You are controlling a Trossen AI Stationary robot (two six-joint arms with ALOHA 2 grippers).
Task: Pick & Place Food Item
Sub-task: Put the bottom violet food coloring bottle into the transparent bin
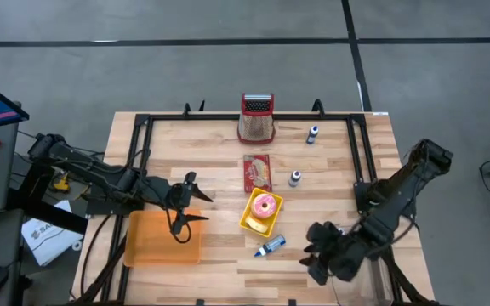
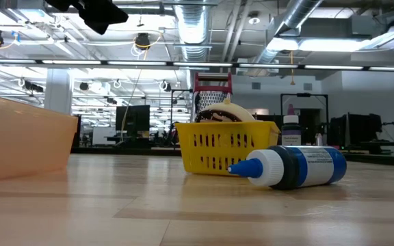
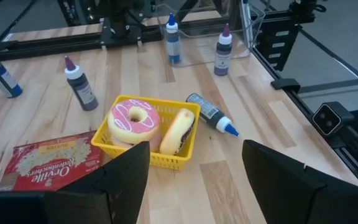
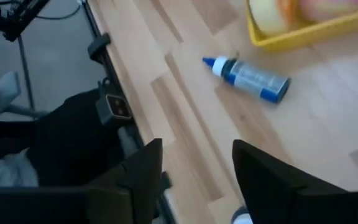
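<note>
The left gripper [image 1: 179, 211] is shown with its fingers spread wide and nothing held between them, poised just beside the yellow basket [image 1: 262, 212] on the side facing the orange tray [image 1: 162, 237]; the left arm is stretched across the table edge toward it. In the left wrist view the basket [image 3: 148, 132] lies straight ahead between the open fingers [image 3: 127, 177], so an approach to its contents is judged to be the step in hand. The task's food is held in that basket: a pink-frosted doughnut [image 3: 133, 121] and, beside it, a second pastry [image 3: 177, 130] standing on edge. The tray, on the far side of the left gripper from the basket, is judged the likely place for setting the food down.

The right gripper [image 1: 321, 253] is parted and empty, raised near the table's front edge, well apart from the basket. A blue-capped bottle [image 1: 270, 246] lies on its side between the basket and that gripper. A popcorn packet [image 1: 257, 172] lies just behind the basket.
</note>
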